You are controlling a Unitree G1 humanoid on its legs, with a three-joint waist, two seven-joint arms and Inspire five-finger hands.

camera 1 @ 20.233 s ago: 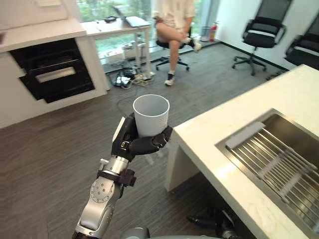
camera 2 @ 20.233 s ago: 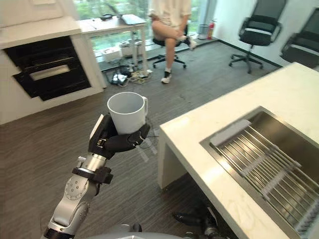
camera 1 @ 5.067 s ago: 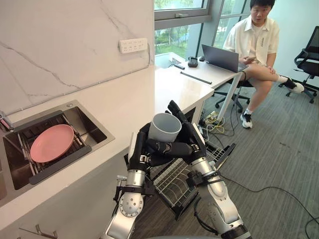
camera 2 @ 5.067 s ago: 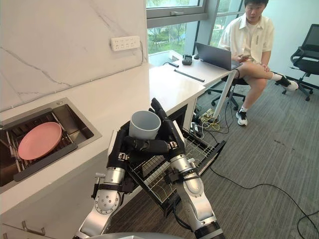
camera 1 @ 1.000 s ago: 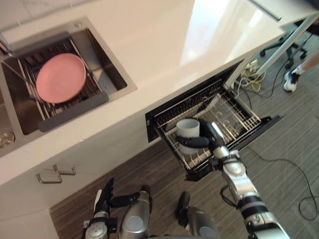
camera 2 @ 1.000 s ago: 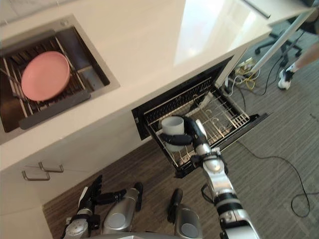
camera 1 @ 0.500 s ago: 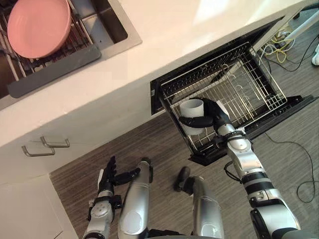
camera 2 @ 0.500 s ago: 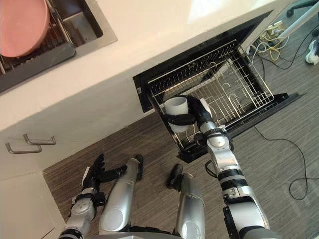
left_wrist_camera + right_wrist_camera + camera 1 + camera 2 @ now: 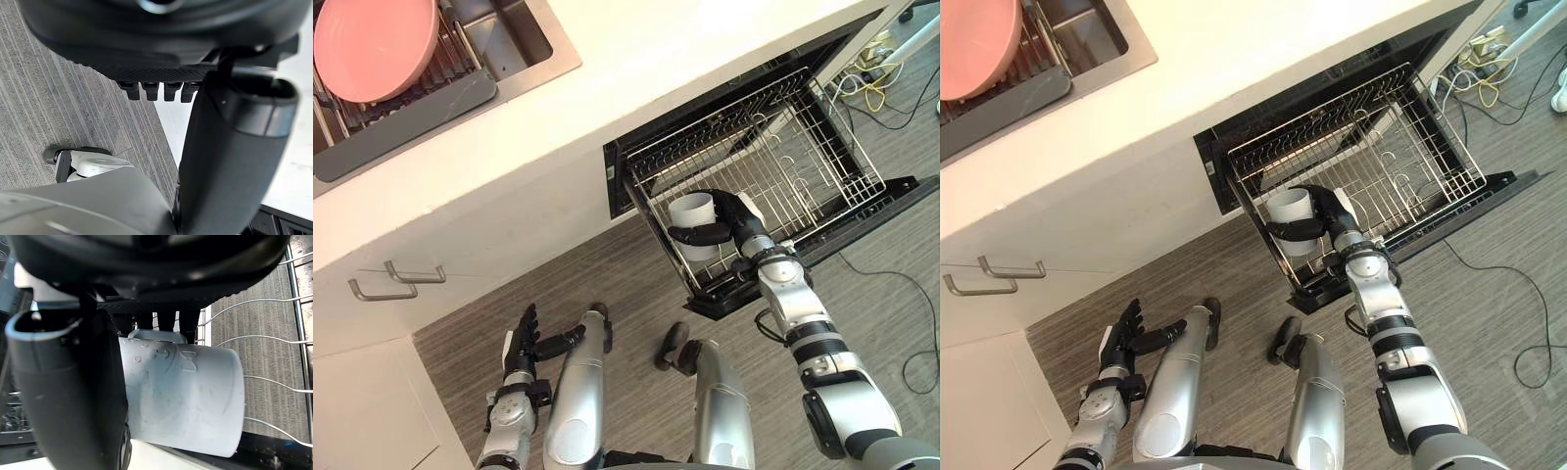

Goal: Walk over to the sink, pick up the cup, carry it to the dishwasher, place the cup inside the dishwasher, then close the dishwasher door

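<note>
Cup (image 9: 693, 210) tipped well over, at rack (image 9: 795, 178) front corner — right robot hand (image 9: 740, 221) curled round

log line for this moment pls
phase: placing | right hand: shut on cup, tipped well over at left side of pulled-out rack | left hand: open, low | dishwasher door: open

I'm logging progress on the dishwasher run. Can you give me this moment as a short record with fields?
right hand: fingers and thumb curled round the cup
cup: white, tipped well over, mouth toward the counter, at the rack's corner nearest the robot
cup set down: cannot tell; not released
dishwasher: open, wire rack pulled out
left hand: open, hanging low over the floor, holding nothing
sink: pink plate lying in it
</note>
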